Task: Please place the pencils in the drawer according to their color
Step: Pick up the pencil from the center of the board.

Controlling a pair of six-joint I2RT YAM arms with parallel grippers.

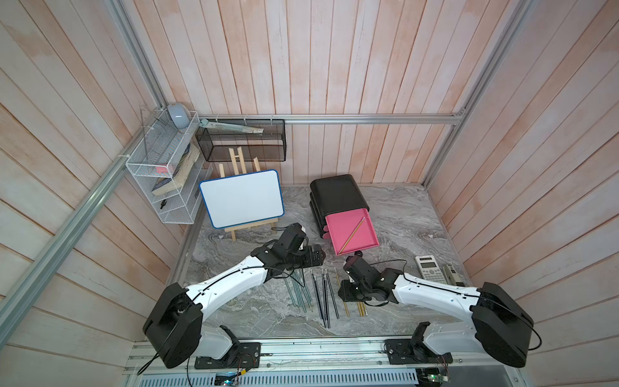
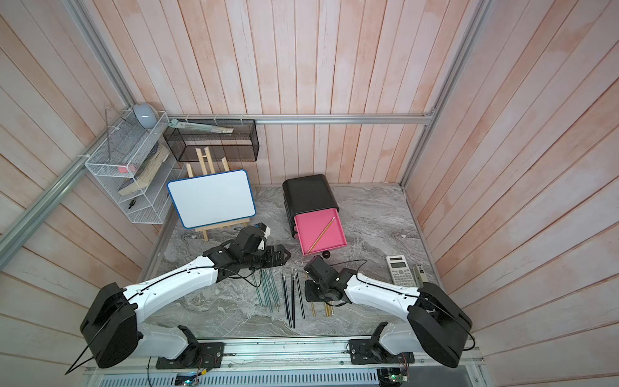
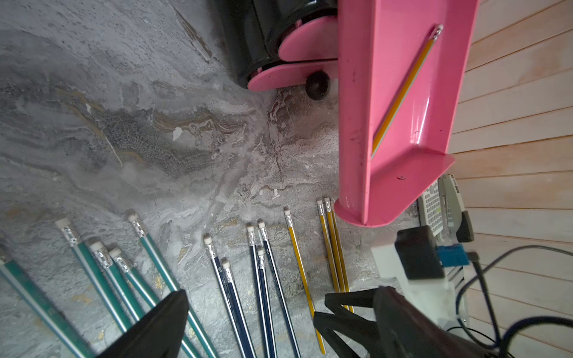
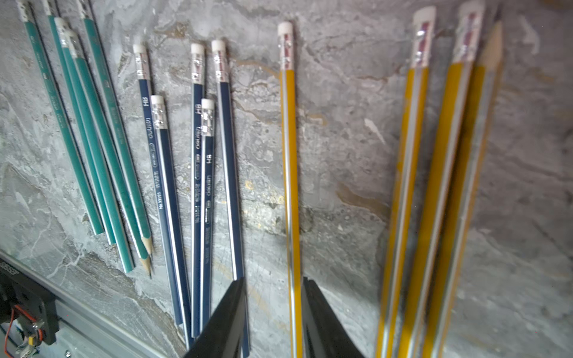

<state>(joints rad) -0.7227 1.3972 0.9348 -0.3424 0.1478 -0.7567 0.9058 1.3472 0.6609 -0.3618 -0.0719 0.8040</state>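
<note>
Right end effector point(image 4: 273, 280): down at the bench point(image 1: 402, 228), jaws partly open and astride the shaft of one yellow pencil point(image 4: 290, 155), away from its eraser end; a gap shows on one side, so not clamped. That pencil lies flat, apart from its neighbours. Left end effector point(image 3: 254, 299): jaws wide open, holding nothing, hovering over the eraser ends of the pencil rows, between them and the drawer. Yellow trio point(image 4: 434, 186): three more yellow pencils, bunched and touching, right of the straddled one; two point their erasers toward the drawer, the third is reversed, sharpened tip that way. Dark pencils point(image 4: 198, 186): five, navy-black with pale stripes, close together just left of the straddled one. Teal pencils point(image 4: 93, 139): five, leftmost group, fanned and overlapping. Drawer point(image 1: 338, 228): top pink tray of a black cabinet point(image 1: 335, 191), pulled out toward the arms, beyond the pencil rows; holds one stored pencil point(image 1: 351, 235), yellow, lying diagonally. Lower drawers point(image 3: 307, 43): two, pushed in, one round black knob point(image 3: 317, 84) visible. Calculator point(image 1: 428, 269): on the bench at the right, beside an unidentified grey object point(image 1: 452, 276). Whiteboard point(image 1: 241, 199): on a wooden easel, left of the cabinet. Wire rack point(image 1: 177, 214) and mesh basket point(image 1: 278, 140): on the walls behind.
</note>
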